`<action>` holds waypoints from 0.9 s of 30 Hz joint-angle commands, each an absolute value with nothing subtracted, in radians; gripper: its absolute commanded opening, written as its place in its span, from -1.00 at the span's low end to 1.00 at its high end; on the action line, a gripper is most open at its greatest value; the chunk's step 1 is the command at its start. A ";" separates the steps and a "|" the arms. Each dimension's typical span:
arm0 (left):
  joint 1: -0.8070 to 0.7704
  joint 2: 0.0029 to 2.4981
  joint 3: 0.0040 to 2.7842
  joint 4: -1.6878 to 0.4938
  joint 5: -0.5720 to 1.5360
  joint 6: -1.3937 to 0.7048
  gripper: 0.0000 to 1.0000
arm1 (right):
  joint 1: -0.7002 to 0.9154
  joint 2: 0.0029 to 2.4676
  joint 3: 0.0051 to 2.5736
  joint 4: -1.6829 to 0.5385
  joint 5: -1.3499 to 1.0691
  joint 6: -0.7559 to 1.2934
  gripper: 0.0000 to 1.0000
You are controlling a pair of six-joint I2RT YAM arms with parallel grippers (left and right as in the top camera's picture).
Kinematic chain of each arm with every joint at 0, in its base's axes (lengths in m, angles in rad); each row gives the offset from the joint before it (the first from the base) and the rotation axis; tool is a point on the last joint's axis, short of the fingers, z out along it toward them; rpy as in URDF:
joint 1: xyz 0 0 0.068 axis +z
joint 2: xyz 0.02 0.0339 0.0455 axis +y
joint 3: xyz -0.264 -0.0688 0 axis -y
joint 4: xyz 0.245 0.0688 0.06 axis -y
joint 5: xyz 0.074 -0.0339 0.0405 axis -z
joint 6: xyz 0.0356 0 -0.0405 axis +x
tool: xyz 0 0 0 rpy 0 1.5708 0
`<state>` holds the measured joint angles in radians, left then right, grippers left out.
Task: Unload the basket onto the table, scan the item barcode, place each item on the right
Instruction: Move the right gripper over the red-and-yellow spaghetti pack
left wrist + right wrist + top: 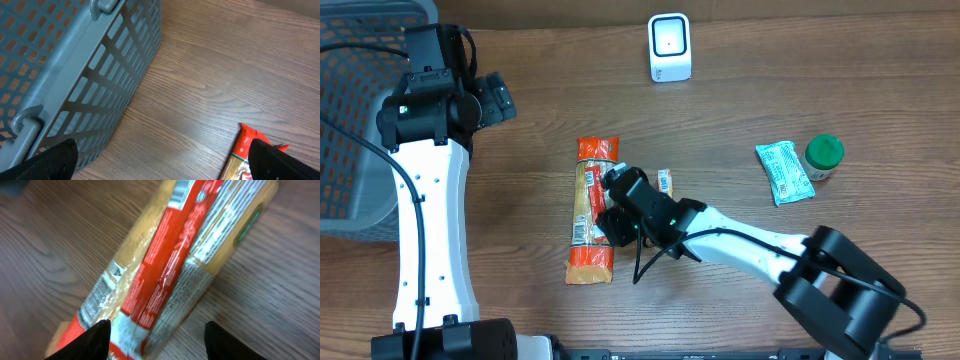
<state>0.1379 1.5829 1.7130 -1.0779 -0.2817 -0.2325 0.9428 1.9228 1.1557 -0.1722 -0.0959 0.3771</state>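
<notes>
1. The right tool (160,340) is spread open. Its two dark fingertips (97,340) stand either side of a long packet (175,265) without clamping it. In the right wrist view one tip overlaps the packet's edge, and the other is over bare wood just beside it.
2. From overhead, the right tool (610,205) sits low over the middle of the long packet (585,200). The packet lies flat on the table (740,110), a little left of centre. It has orange-red ends and a clear middle with printed labels, and its long axis runs roughly away from the robot.
3. A small packet (664,181) lies just beside the right tool, on its right.
4. The scanner (669,47), a white box, stands upright at the far edge of the table, well apart from the long packet.
5. Further right, a pale green sachet (783,172) lies touching or just beside a green-lidded jar (824,155).
6. The left tool (495,98) is released, with its tips wide apart and nothing between them. It hangs near the grey basket (350,130) at the table's left side.
7. The left wrist view shows the basket's slatted wall (75,65) and one orange-red end of the long packet (245,155).
</notes>
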 commanded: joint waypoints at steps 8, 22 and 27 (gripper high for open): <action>0.137 1.569 1.731 -1.077 -0.295 -0.224 1.00 | 1.001 1.955 1.180 -0.131 -0.088 0.365 0.06; 0.137 1.569 1.731 -1.077 -0.295 -0.224 1.00 | 0.989 1.955 1.180 -0.171 0.011 0.365 -0.38; 0.137 1.569 1.731 -1.077 -0.295 -0.224 1.00 | 0.984 1.954 1.180 -0.182 0.010 0.365 -0.40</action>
<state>0.1379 1.5829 1.7130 -1.0779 -0.2817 -0.2325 0.9924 1.9572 1.1561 -0.1761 -0.0135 0.3660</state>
